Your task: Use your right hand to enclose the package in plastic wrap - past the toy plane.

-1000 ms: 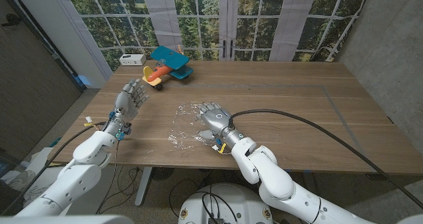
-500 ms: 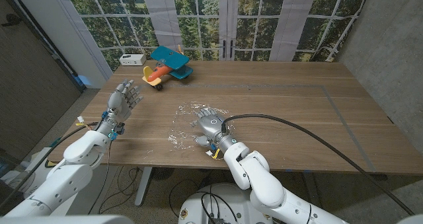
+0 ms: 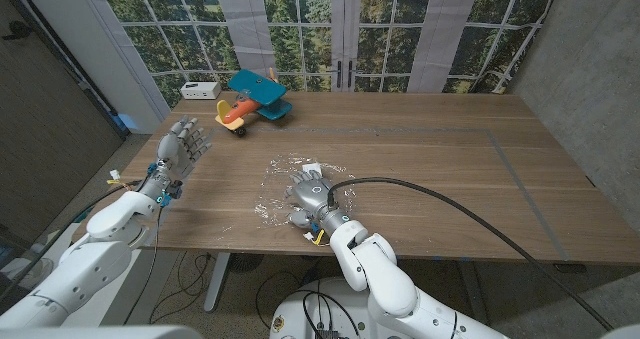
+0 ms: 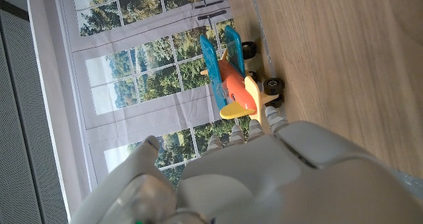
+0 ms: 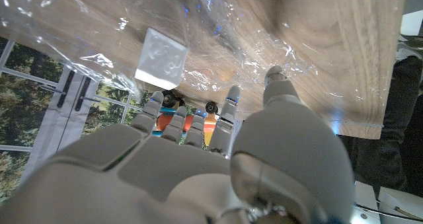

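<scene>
The right hand's fingers (image 5: 228, 108) are spread and reach forward over the plastic wrap (image 3: 275, 189), clamped on nothing — a pose that looks suited to gathering or pressing the film rather than pinching it. The right hand (image 3: 307, 199) itself hovers palm-down just above the crinkled sheet near the table's (image 3: 430, 159) near edge. Just beyond its fingertips lies the package (image 3: 312, 168), a small white block on the wrap's far side, apparently under or against the film; which, I cannot tell. The package is not yet enclosed, so the likely next job is drawing loose wrap over it.

The left hand (image 3: 177, 147) is raised at the table's left edge, fingers apart and holding nothing — out of the way. Far beyond stands the toy plane (image 3: 252, 99), with a white box (image 3: 200, 89) to its left.
</scene>
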Robot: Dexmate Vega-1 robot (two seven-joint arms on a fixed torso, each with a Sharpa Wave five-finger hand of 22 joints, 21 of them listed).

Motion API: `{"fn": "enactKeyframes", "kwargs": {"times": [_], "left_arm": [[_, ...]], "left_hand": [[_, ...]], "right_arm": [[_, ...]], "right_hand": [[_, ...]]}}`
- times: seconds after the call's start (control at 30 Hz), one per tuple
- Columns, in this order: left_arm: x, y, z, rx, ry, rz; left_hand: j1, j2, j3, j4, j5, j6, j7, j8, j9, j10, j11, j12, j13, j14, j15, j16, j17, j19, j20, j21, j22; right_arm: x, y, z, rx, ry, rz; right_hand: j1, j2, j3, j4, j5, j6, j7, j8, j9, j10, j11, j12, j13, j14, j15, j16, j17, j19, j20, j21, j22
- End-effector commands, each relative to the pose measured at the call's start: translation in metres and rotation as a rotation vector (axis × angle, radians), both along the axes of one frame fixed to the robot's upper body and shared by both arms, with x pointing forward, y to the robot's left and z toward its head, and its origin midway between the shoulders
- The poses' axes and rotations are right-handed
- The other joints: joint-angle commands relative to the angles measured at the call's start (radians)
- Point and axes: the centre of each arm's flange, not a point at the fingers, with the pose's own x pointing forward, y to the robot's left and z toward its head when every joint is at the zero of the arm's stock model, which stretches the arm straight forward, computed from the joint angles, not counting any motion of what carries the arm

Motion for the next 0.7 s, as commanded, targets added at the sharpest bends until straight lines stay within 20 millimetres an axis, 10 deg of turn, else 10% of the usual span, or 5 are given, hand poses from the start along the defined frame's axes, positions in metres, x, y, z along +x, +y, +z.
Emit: {"fn": "enactKeyframes", "kwargs": {"times": [0.03,0.37,0.7], "left_arm": [[-0.001,0.010,0.003,-0.018,0.014,0.012],[-0.007,0.020,-0.011,-0.049,0.059,0.048],[-0.014,0.017,-0.010,-0.042,0.042,0.044]], "left_hand": [[-0.005,0.001,-0.003,0.001,0.001,-0.062,-0.001,0.000,0.003,-0.018,0.003,-0.005,0.001,-0.008,0.007,-0.001,0.001,-0.005,0.002,0.001,0.004],[-0.007,0.002,-0.004,0.003,0.002,-0.066,-0.001,-0.001,0.003,-0.020,0.001,-0.006,0.001,-0.010,0.008,-0.002,0.001,-0.005,0.001,0.001,0.004],[-0.009,0.004,-0.004,0.006,0.002,-0.068,-0.001,-0.001,0.003,-0.022,0.005,-0.006,0.001,-0.012,0.008,-0.001,0.002,-0.006,0.001,0.000,0.004]], "right_arm": [[0.006,0.015,-0.002,0.012,0.045,0.074],[0.007,0.027,-0.005,-0.002,0.049,0.094],[0.011,0.032,-0.007,-0.041,0.060,0.144]], "right_hand": [[0.001,-0.005,-0.007,0.005,0.006,0.011,0.005,0.010,0.004,0.011,0.001,0.008,0.002,0.009,0.000,0.009,0.004,-0.005,0.014,0.004,0.002],[-0.048,0.008,-0.025,0.037,0.007,0.032,0.025,0.019,0.009,0.012,0.009,0.008,0.003,-0.005,0.011,0.011,0.010,-0.029,0.025,0.000,0.003],[-0.029,0.001,-0.027,0.023,0.014,0.003,0.007,0.007,0.009,0.005,0.001,0.006,0.003,-0.005,0.006,0.012,0.005,-0.020,0.014,0.007,0.003]]}}
